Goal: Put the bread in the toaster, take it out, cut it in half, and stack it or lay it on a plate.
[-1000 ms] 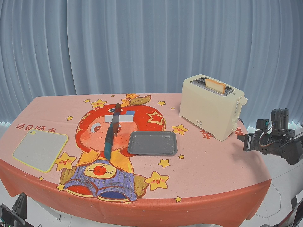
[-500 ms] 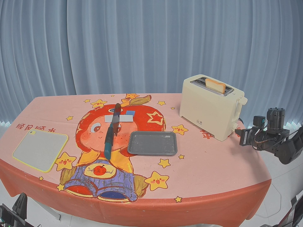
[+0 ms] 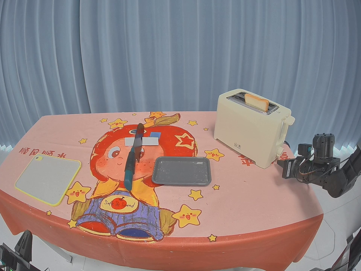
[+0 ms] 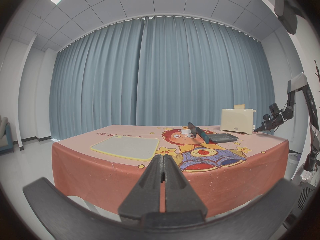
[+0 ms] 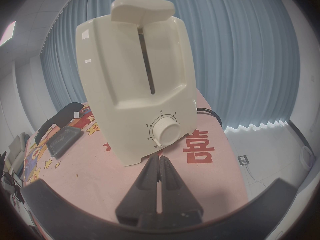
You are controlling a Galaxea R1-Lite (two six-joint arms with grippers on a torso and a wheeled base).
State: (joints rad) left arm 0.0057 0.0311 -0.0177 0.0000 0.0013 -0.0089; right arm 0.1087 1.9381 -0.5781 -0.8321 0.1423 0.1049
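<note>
Our right gripper (image 5: 158,160) is pinched together with nothing in it. It is aimed at the control end of the toaster (image 3: 248,132), near the dial (image 5: 165,132), and we reckon it's lined up well below the raised lever (image 5: 142,10). The bread (image 3: 257,102) stands in the slot, top poking out. Our left gripper (image 4: 162,160), likewise closed and empty, hangs low off the table's front. Count: 1 slice, 1 toaster, 1 knife (image 3: 132,159), 1 grey tray (image 3: 181,171), 1 cutting board (image 3: 47,177).
</note>
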